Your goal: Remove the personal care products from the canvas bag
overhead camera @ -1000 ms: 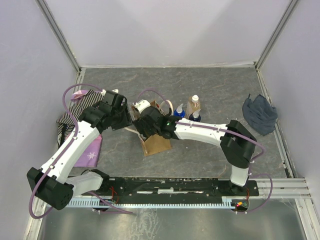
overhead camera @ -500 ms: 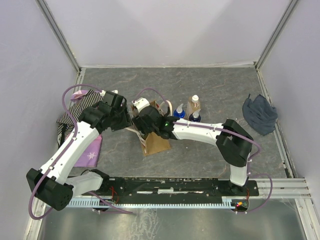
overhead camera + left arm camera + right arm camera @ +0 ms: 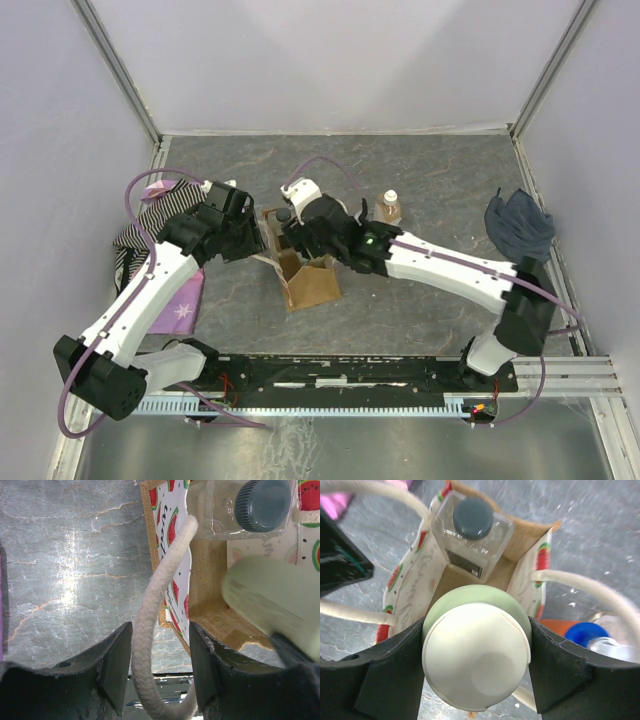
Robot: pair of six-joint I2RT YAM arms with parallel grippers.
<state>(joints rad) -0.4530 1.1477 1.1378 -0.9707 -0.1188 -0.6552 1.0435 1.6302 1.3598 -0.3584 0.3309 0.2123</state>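
Claws first: the right claw (image 3: pixel 476 675) is clamped on a round cream bottle (image 3: pixel 476 645), its fingers pressed against both sides, holding it just above the mouth of the small tan canvas bag (image 3: pixel 465 577) with watermelon-printed lining. The left claw (image 3: pixel 160 667) has its jaws set partly apart around one thick cream rope handle (image 3: pixel 152 630) of that bag; whether the pads actually pinch the rope cannot be told.

Inside the bag, a clear square bottle with a dark screw cap (image 3: pixel 471 535) leans against the far wall. Just beside the bag on its right, outside it, an orange-and-blue bottle (image 3: pixel 582 632) stands on the grey stone-patterned desk (image 3: pixel 430 170).

From above, an amber bottle with a white cap (image 3: pixel 388 208) stands on the desk behind the right arm. Striped and purple clothes (image 3: pixel 165 215) lie at the left edge, and a blue-grey cloth (image 3: pixel 520 228) is bunched at the right edge.
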